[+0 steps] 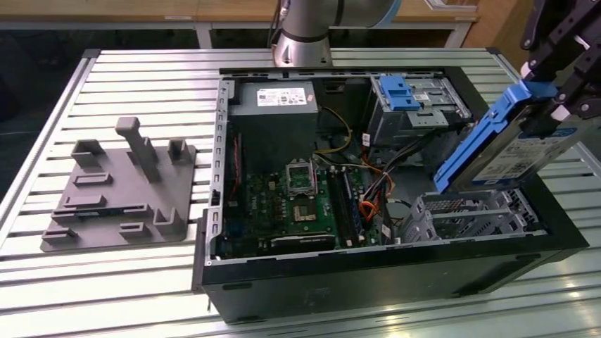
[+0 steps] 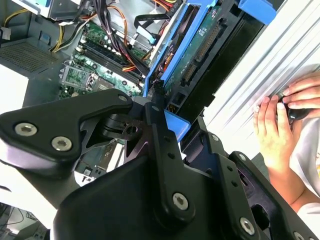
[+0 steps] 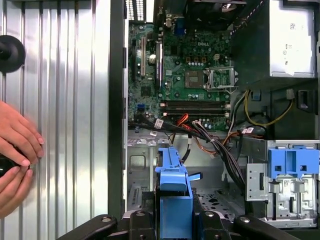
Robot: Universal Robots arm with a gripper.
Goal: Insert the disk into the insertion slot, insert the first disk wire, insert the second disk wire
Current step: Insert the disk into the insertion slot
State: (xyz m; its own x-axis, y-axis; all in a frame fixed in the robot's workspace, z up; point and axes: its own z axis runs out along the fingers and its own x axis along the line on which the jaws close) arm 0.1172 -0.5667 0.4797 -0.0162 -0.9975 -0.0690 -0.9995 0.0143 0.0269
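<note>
The black-linked tool [image 3: 174, 216] is clenched on the flat silver disk [image 1: 514, 153] in its bright blue plastic carrier, hanging tilted just above the low perforated sheet-metal insertion slot [image 1: 469, 215] at the exterior view's right, so I'd say levelling it square with that slot matters most.

Silver slatted metal table [image 1: 141, 77], ribs running across the exterior view. Open black computer case [image 1: 376, 278] sits directly on it, toward the exterior view's right (side panel off, insides facing up). Grey plastic fixture plate [image 1: 112, 193] with upright posts lies flat on the slats just beside the case, on the exterior view's left. In the first wrist view a person's hands [image 3: 15, 150] rest on the slats.
</note>
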